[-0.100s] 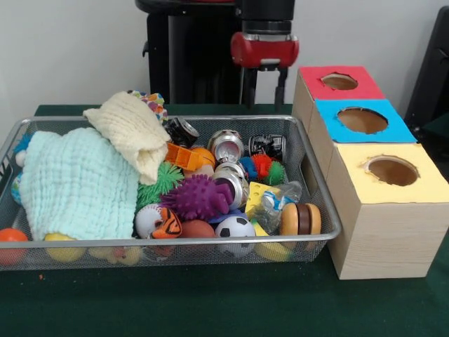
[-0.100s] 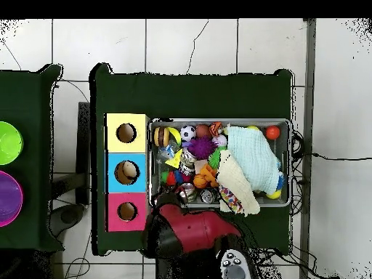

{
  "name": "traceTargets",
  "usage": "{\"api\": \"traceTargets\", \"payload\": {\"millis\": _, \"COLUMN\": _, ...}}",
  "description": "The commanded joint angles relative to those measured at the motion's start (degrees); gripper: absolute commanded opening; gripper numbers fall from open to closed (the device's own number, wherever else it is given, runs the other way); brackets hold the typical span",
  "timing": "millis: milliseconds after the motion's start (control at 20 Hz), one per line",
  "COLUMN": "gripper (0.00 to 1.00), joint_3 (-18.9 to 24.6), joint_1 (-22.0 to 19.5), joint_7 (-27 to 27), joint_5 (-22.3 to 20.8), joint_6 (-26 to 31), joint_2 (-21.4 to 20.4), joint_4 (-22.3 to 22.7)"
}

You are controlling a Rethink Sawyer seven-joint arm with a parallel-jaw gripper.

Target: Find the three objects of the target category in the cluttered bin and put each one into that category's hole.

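From my seat I see the gripper (image 1: 265, 88) hanging above the far edge of the wire bin (image 1: 319, 203), its two thin fingers (image 1: 280, 90) spread apart with nothing between them. Directly below and slightly nearer the camera lie the metal cans (image 1: 227, 146), beside a black can. The bin is crowded: a purple spiky ball (image 1: 196, 197) sits mid-bin, a soccer ball (image 1: 235, 227) against the near wall, a toy burger (image 1: 300, 219) in the corner nearest the boxes. A mint cloth (image 1: 77, 182) and a cream cloth (image 1: 133, 133) cover the other half. Beside the bin stand the red box (image 1: 319, 88), blue box (image 1: 337, 130) and yellow box (image 1: 351, 179), each with a round hole on top. I cannot tell which category is the target.
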Motion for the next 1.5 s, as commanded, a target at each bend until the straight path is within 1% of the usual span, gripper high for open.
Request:
{"api": "traceTargets", "payload": {"millis": 50, "gripper": 1.0, "joint_3": -5.3, "joint_1": 2.3, "joint_7": 11.7, "joint_5": 5.3, "joint_6": -12.3, "joint_2": 14.0, "joint_4": -8.8}}
{"api": "traceTargets", "payload": {"millis": 150, "gripper": 1.0, "joint_3": -5.5, "joint_1": 3.0, "joint_7": 11.6, "joint_5": 6.9, "joint_6": -15.3, "joint_2": 15.9, "joint_4": -9.7}}
{"api": "traceTargets", "payload": {"millis": 300, "gripper": 1.0, "joint_3": -5.5, "joint_1": 4.2, "joint_7": 11.1, "joint_5": 9.1, "joint_6": -17.4, "joint_2": 16.0, "joint_4": -10.1}}
{"api": "traceTargets", "payload": {"millis": 550, "gripper": 1.0, "joint_3": -7.7, "joint_1": 6.2, "joint_7": 8.9, "joint_5": 11.3, "joint_6": -21.2, "joint_2": 18.0, "joint_4": -11.1}}
{"api": "traceTargets", "payload": {"millis": 700, "gripper": 1.0, "joint_3": -7.9, "joint_1": 6.0, "joint_7": 8.6, "joint_5": 11.1, "joint_6": -22.7, "joint_2": 18.2, "joint_4": -11.7}}
{"api": "traceTargets", "payload": {"millis": 800, "gripper": 1.0, "joint_3": -7.0, "joint_1": 5.3, "joint_7": 9.2, "joint_5": 10.6, "joint_6": -23.6, "joint_2": 18.1, "joint_4": -11.9}}
{"api": "traceTargets", "payload": {"millis": 1100, "gripper": 1.0, "joint_3": -5.9, "joint_1": 4.7, "joint_7": 11.0, "joint_5": 10.6, "joint_6": -30.0, "joint_2": 18.5, "joint_4": -11.4}}
{"api": "traceTargets", "payload": {"millis": 1250, "gripper": 1.0, "joint_3": -5.3, "joint_1": 4.4, "joint_7": 11.4, "joint_5": 11.2, "joint_6": -30.8, "joint_2": 20.0, "joint_4": -12.0}}
{"api": "traceTargets", "payload": {"millis": 1400, "gripper": 1.0, "joint_3": -4.1, "joint_1": 3.2, "joint_7": 11.5, "joint_5": 11.4, "joint_6": -30.1, "joint_2": 20.8, "joint_4": -13.4}}
{"api": "traceTargets", "payload": {"millis": 1500, "gripper": 1.0, "joint_3": -4.3, "joint_1": 3.3, "joint_7": 11.0, "joint_5": 11.6, "joint_6": -30.2, "joint_2": 21.5, "joint_4": -13.8}}
